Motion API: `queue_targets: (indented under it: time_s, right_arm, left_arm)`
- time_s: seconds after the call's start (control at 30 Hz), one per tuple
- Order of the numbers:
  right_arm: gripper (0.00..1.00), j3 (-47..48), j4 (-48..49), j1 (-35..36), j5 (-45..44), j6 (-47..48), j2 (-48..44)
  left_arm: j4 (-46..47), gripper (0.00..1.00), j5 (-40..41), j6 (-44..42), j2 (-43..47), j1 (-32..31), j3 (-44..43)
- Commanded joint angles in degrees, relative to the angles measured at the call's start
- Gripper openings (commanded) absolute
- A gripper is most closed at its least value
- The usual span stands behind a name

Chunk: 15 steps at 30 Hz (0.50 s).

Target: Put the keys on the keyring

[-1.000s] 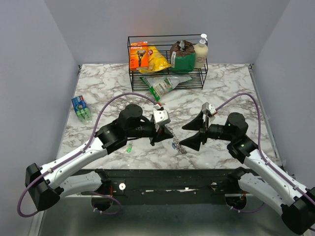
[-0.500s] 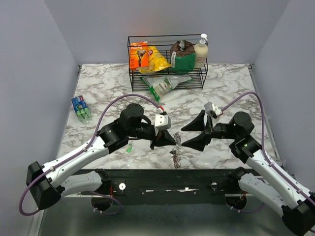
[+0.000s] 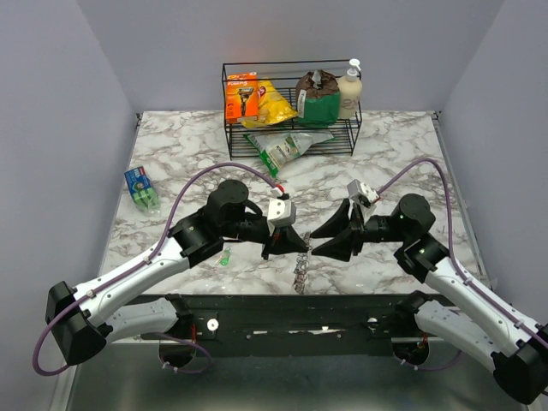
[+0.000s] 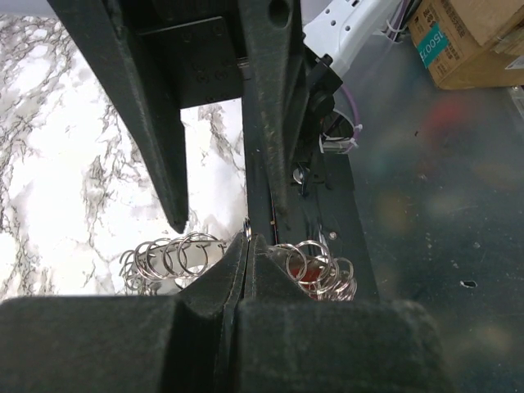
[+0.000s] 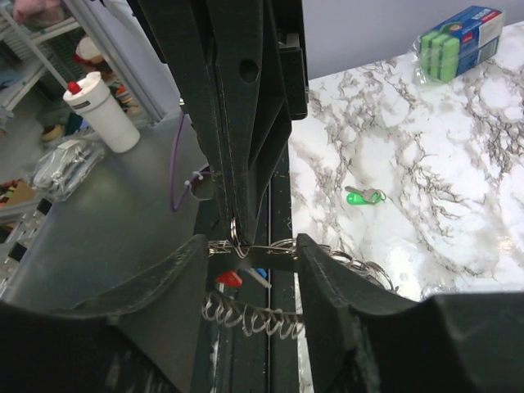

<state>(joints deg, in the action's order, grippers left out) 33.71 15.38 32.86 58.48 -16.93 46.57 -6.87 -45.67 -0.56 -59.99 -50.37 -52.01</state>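
My left gripper (image 3: 300,245) is shut on the keyring (image 3: 300,271), a thin silver wire ring fringed with small rings that hangs below it over the table's near edge. In the left wrist view its pads (image 4: 247,239) pinch the wire, with ring loops (image 4: 176,255) on either side. My right gripper (image 3: 315,242) is open and straddles the keyring (image 5: 278,246) just below the left gripper's fingertips (image 5: 237,214). A red-headed key (image 5: 229,279) and a blue-headed key (image 5: 260,273) hang on the ring. A green-headed key (image 3: 224,258) lies loose on the marble, and shows in the right wrist view (image 5: 360,196).
A black wire rack (image 3: 291,107) at the back holds a razor pack, snack bags and a bottle. A green-and-white packet (image 3: 287,145) lies in front of it. A blue-green box (image 3: 141,189) sits at the left. A black mounting bar (image 3: 291,306) runs along the near edge.
My right gripper has risen a little, and its open fingers now stand around the keyring. The keyring now hangs lower, straight down from the left gripper.
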Motion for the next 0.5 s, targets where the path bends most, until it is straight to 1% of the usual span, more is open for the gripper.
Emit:
queue_targets:
  time_s: [0.0,0.03,0.17,0.27,0.3,0.37,0.4,0.43,0.47]
  right_arm:
    - [0.52,1.8,0.7,0.5,1.0,0.1,0.8]
    - [0.51,2.0,-0.1,0.8,1.1,0.4,1.0]
    - [0.45,1.6,-0.1,0.9,0.7,0.5,1.0]
    - [0.39,1.7,-0.2,1.0,0.2,0.5,0.9]
    - [0.31,1.6,-0.2,1.0,0.2,0.4,0.9]
    - [0.24,1.8,-0.5,1.0,0.2,0.6,1.2]
    - [0.13,2.1,-0.8,1.1,0.2,0.7,1.3]
    - [0.04,2.1,-1.0,1.0,0.1,0.6,1.5]
    - [0.01,2.0,-1.0,1.0,-0.3,0.7,1.4]
  left_arm:
    - [3.4,0.00,-1.2,0.3,1.4,-0.2,-0.1]
    - [3.7,0.00,-1.2,1.9,1.5,-0.2,0.0]
    - [3.8,0.00,-1.3,1.9,0.7,-0.2,-0.4]
    - [4.0,0.00,-1.7,1.8,0.2,-0.2,-0.6]
    - [3.9,0.00,-1.6,1.9,0.1,-0.2,-0.8]
    - [3.7,0.00,-1.5,1.9,-0.2,-0.2,-0.9]
    - [3.6,0.00,-1.4,2.0,-0.1,-0.2,-1.0]
    - [3.6,0.00,-1.4,2.0,-0.2,-0.2,-1.1]
    - [3.4,0.00,-1.2,2.0,-0.3,-0.2,-1.1]
